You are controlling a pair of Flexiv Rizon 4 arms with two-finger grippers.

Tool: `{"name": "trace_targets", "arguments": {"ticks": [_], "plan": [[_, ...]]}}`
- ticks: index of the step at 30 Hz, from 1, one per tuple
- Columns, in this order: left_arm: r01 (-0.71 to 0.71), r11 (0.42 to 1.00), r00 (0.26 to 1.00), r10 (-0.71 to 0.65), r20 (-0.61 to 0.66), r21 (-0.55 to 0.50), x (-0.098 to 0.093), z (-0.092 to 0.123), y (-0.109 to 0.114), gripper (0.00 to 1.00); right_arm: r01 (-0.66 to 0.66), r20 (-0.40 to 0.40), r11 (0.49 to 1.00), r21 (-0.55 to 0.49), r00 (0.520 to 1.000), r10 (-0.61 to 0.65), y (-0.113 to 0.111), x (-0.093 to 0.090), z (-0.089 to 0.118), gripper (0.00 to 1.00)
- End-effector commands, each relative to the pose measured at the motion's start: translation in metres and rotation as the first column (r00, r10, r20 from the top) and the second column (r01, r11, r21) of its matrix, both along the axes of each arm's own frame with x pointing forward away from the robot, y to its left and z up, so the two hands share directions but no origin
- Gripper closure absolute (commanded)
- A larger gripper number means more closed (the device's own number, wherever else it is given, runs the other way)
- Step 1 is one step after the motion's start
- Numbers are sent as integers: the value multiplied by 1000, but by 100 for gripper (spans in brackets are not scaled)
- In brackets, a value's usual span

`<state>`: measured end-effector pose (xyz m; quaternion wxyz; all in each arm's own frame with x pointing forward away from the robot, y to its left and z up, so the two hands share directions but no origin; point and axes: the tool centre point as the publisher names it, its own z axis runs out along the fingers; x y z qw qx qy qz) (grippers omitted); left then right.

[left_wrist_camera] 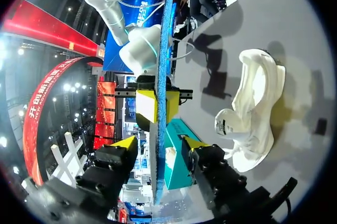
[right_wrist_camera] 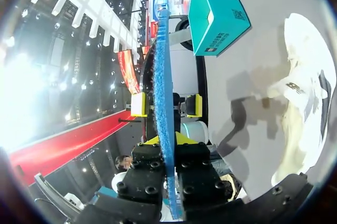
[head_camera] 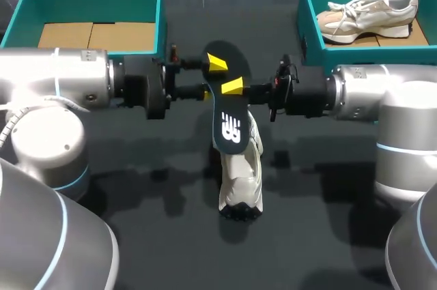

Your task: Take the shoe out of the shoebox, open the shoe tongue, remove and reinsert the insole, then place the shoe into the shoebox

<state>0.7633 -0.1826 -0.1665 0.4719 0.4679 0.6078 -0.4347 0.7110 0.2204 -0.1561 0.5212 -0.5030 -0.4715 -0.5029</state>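
Observation:
A black insole (head_camera: 229, 109) with a blue underside hangs in the air above the middle of the table. My right gripper (head_camera: 251, 90) is shut on its edge, and its own view shows the insole (right_wrist_camera: 164, 129) pinched between its fingertips (right_wrist_camera: 181, 138). My left gripper (left_wrist_camera: 159, 144) stands open around the insole (left_wrist_camera: 159, 171), one finger on each side with a gap on both. A white shoe (head_camera: 240, 174) (left_wrist_camera: 253, 103) (right_wrist_camera: 305, 103) lies on the table below the insole, heel toward the front edge. It also shows beside both grippers.
A teal shoebox (head_camera: 160, 24) with a cardboard floor stands at the back left. A second teal shoebox (head_camera: 304, 13) at the back right holds a beige shoe (head_camera: 365, 13). Dark bare table surrounds the white shoe.

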Motion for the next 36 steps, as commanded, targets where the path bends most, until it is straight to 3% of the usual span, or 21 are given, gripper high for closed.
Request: {"name": "trace_targets", "arguments": {"ticks": [1,18,24,26,35,36], "plan": [[-1,1000,1000,1,0,-1,0,-1,-4,54,-2,3,1000,1,1000,2,7,3,-3,100],[-2,1000,1000,2,15,9,-1,-3,-9,65,4,3,1000,10,1000,-4,9,4,-2,100],[-2,1000,1000,2,17,13,0,-4,-11,74,3,-1,1000,9,1000,-3,9,3,-3,100],[-2,1000,1000,2,17,14,0,-5,-11,100,1,-2,1000,9,1000,-1,9,3,-3,100],[1,1000,1000,-1,23,12,-2,-5,-11,100,17,-1,1000,14,1000,-17,8,2,-3,100],[1,1000,1000,-1,23,11,-2,-4,-10,100,19,0,1000,15,1000,-19,7,2,-2,70]]}}
